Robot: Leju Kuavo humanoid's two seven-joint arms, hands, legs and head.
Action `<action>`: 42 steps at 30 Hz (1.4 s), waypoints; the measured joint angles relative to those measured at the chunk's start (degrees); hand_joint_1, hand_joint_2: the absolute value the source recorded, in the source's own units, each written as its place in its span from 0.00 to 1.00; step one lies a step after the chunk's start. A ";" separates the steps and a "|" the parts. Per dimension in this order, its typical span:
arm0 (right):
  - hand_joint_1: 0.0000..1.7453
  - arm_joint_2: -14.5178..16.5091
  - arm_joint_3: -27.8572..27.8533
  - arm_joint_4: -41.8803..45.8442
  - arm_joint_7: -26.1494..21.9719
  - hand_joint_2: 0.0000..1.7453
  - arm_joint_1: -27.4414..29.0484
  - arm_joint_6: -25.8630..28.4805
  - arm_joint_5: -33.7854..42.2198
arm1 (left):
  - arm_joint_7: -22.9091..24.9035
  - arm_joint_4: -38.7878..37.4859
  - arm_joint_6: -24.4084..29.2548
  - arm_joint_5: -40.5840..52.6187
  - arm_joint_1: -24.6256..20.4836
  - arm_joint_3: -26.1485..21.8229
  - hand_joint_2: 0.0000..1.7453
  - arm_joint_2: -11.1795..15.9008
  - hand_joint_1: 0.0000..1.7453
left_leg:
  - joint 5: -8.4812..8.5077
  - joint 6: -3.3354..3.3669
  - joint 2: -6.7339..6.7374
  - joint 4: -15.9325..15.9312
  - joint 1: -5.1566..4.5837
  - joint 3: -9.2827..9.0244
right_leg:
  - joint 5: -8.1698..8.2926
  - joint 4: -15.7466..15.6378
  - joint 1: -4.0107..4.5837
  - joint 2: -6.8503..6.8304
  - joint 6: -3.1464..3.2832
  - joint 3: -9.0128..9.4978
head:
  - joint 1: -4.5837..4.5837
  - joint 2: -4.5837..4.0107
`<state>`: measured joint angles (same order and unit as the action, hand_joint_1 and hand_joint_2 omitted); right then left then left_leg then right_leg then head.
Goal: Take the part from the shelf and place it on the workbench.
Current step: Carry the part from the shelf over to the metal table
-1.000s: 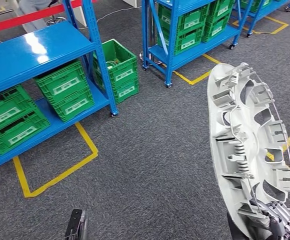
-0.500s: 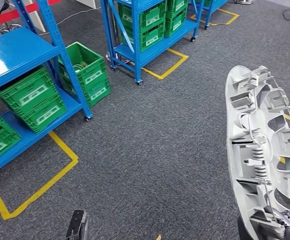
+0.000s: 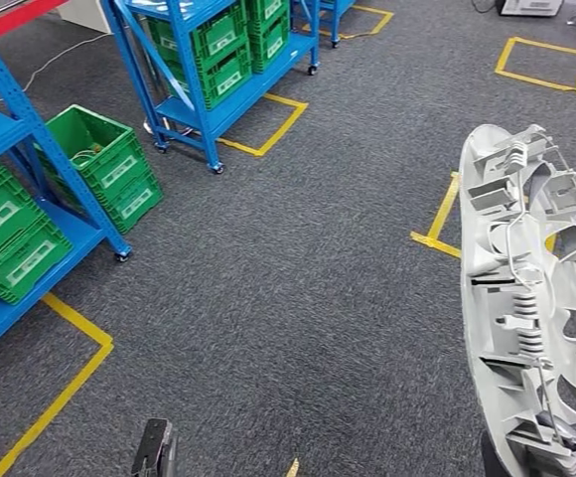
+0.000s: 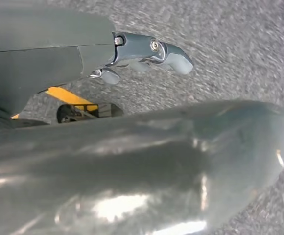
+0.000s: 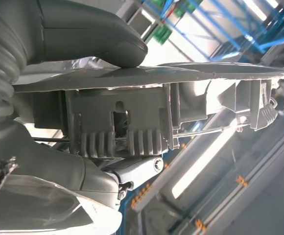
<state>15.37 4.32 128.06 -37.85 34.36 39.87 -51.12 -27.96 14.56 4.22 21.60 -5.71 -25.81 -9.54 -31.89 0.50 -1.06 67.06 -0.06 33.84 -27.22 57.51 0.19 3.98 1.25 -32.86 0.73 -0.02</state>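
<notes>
One part [image 3: 528, 298] in play, a big grey wheel-cover-shaped moulding, ribbed back toward my head camera, held upright on its edge at the right of that view. I read the upright carry as keeping it clear of the legs and the floor while walking; that's a guess. My right hand [image 3: 570, 447] grips it at the lower rim. In the right wrist view the thick thumb [image 5: 92, 41] lies along one face of the part and the lighter fingers [image 5: 96, 178] press the ribbed side, so the rim is pinched between them. Right arm is low and tucked, hand barely above the picture's bottom edge.

Left hand [image 4: 148, 51] hangs down over the grey carpet [image 3: 308, 298], nothing in it, fingers look loosely extended, hard to say more.

Blue shelves [image 3: 217, 60] with green crates [image 3: 105, 164] sit well off to the left. Workbench not seen, so placing is not yet done.
</notes>
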 joint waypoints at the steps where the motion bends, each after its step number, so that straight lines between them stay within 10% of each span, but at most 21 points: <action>1: 1.00 0.00 -0.04 0.10 -0.01 1.00 0.02 0.01 -0.06 | 0.00 0.00 0.01 0.01 -0.03 -0.07 0.00 0.08 0.00 | 1.77 0.53 -1.36 -3.51 -0.20 -1.50 | 0.04 0.11 0.15 0.69 -0.05 -0.05 | -0.02 0.00; 3: 1.00 0.02 -0.23 0.36 -0.01 1.00 0.06 0.04 -0.35 | 0.00 0.00 0.02 0.25 -0.07 -0.21 0.00 0.21 0.00 | 3.00 0.96 -3.32 -8.22 -0.38 -3.42 | 0.24 0.38 0.23 1.92 -0.38 -0.54 | -0.04 0.00; 6: 1.00 0.50 -1.15 1.21 -0.02 1.00 0.51 0.08 -1.40 | -0.02 0.00 0.02 0.71 -0.14 -0.30 0.00 0.10 0.00 | 2.97 1.03 -2.18 -9.74 -0.30 -3.88 | 0.53 0.66 0.13 2.76 -1.26 -1.62 | -0.03 0.00; 10: 1.00 1.12 -2.88 2.97 -0.09 1.00 0.63 0.07 -3.93 | -0.15 0.00 -0.31 1.18 0.05 -0.52 0.00 0.00 0.00 | 3.51 1.59 0.80 -10.60 -0.07 -4.13 | -4.97 9.85 -0.12 -2.86 -2.61 -6.34 | -0.54 0.00; 13: 1.00 1.41 -4.04 4.16 -0.11 1.00 0.65 0.07 -5.68 | -0.20 0.00 -0.53 1.62 0.27 -0.85 0.00 0.14 0.00 | 3.36 1.49 3.40 -10.55 -0.01 -4.07 | -6.58 15.81 -0.98 -3.82 -3.74 -8.91 | -0.57 0.00; 17: 1.00 2.01 -5.23 5.36 -0.13 1.00 0.51 0.07 -7.36 | -0.23 0.00 -0.71 2.21 0.19 -1.14 0.00 0.16 0.00 | 2.63 0.30 5.96 -10.13 0.01 -4.47 | -1.45 3.24 -1.41 -7.47 -4.29 -1.32 | -0.60 0.00; 21: 1.00 2.84 -6.17 6.31 -0.17 1.00 0.37 0.07 -8.23 | -0.26 0.00 -0.56 3.04 -0.09 -1.32 0.00 0.02 0.00 | 2.13 -0.99 7.41 -9.76 -0.08 -4.76 | -1.23 1.04 -1.08 -6.70 -2.19 -0.25 | -0.33 0.00; 25: 1.00 3.71 -7.27 7.85 -0.19 1.00 -0.43 0.07 -8.34 | -0.26 0.00 -0.19 3.73 -0.09 -1.48 0.00 -0.13 0.00 | -3.22 -1.60 2.49 -1.60 0.45 -1.42 | -0.87 0.95 -0.98 -4.30 -0.71 -0.42 | -0.12 0.00; 28: 1.00 3.99 -8.63 9.04 -0.11 1.00 -1.08 0.07 -9.57 | -0.26 0.00 -0.13 3.96 0.40 -1.83 0.00 -0.14 0.00 | -5.64 -1.05 1.48 6.90 0.34 2.82 | -0.76 0.96 -0.45 -1.94 -0.24 -0.46 | -0.10 0.00; 32: 1.00 4.13 -10.19 10.20 0.11 1.00 -1.43 0.07 -11.40 | -0.24 0.00 -0.01 4.38 0.45 -2.18 0.00 -0.10 0.00 | 1.96 0.68 -1.83 -4.02 -0.37 -1.31 | -0.61 1.03 -0.16 1.14 -0.22 -0.36 | -0.13 0.00; 34: 1.00 4.16 -10.75 10.72 0.28 1.00 -1.64 0.07 -12.25 | -0.19 0.00 0.16 4.69 0.42 -2.29 0.00 -0.06 0.00 | 2.96 1.10 -3.47 -8.09 -0.57 -2.98 | -0.39 1.11 -0.25 2.39 -0.62 -0.75 | -0.12 0.00; 37: 1.00 4.27 -11.80 11.67 0.57 1.00 -1.56 0.07 -12.94 | -0.17 0.00 0.37 5.10 0.27 -2.40 0.00 -0.13 0.00 | 3.18 1.37 -2.00 -9.67 -0.48 -3.53 | -0.22 1.28 -0.38 2.86 -1.50 -1.69 | -0.07 0.00; 42: 1.00 4.31 -13.35 12.40 1.91 1.00 -1.78 0.07 -13.78 | -0.13 0.00 0.98 5.91 0.56 -2.68 0.00 -0.24 0.00 | 3.81 1.89 2.09 -10.90 -0.24 -3.84 | -7.36 14.08 -0.79 -3.23 -3.14 -7.91 | -0.42 0.00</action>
<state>19.67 -9.03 140.47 -35.94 32.58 39.93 -64.90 -28.08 14.56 5.20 27.51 -5.15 -28.48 -9.78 -28.08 2.39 1.04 56.16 -0.31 29.99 -34.58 71.59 -0.60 0.74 -1.89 -40.77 0.32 -0.02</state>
